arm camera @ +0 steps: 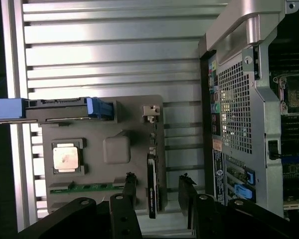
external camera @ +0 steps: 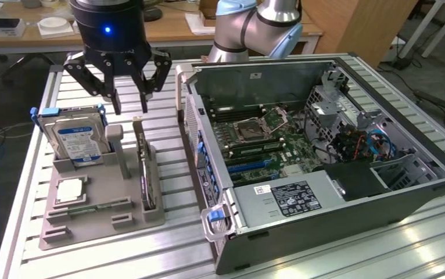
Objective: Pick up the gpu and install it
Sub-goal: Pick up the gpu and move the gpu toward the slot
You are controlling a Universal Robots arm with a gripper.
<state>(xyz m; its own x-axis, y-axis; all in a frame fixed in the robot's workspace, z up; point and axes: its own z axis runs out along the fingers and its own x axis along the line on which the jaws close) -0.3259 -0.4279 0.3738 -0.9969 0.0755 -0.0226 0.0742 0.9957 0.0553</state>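
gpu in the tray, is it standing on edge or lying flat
Standing on edge: the gpu is slotted upright in the gray tray, its thin edge up. The open hand hangs above it.

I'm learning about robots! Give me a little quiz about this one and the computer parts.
1. True or false: the gripper is holding the gpu.
2. What stands in the grey holder alongside the gpu? A) a hard drive with a blue label B) a keyboard C) a mouse
3. Fill in: the computer case has its side ____, so the motherboard shows.

Key: 1 false, it hovers open above the holder; 2 A; 3 open.
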